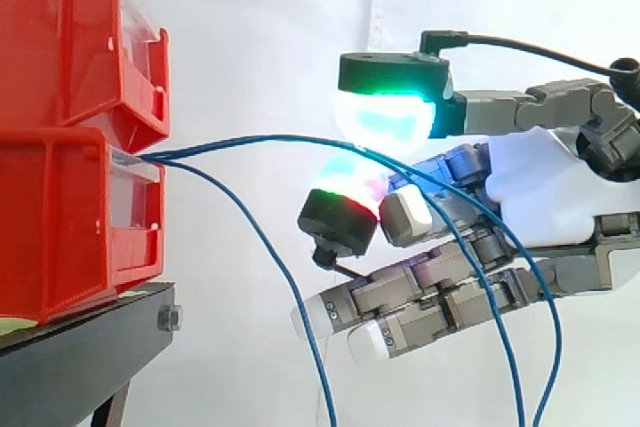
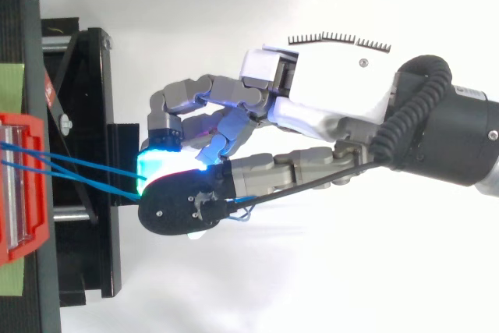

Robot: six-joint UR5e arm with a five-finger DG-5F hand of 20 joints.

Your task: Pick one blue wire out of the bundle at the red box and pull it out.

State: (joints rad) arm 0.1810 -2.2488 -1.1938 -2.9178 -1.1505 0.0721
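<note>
The hand (image 1: pixel 540 187) hangs near the front of the red box (image 1: pixel 60 217), and I can't tell whether it has clamped anything. The blue wires (image 1: pixel 250 140) leave the box, pass through the hand and droop beyond it. They look light, springy and slick, so I'd take one close to the box.

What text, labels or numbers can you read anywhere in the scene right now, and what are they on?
No readable text in either view.
Red bins: no print shows on their faces.
Clear front panels: blank as far as can be seen.
Green tape on the black stand: no writing visible.
Hand: no markings can be read.
</note>
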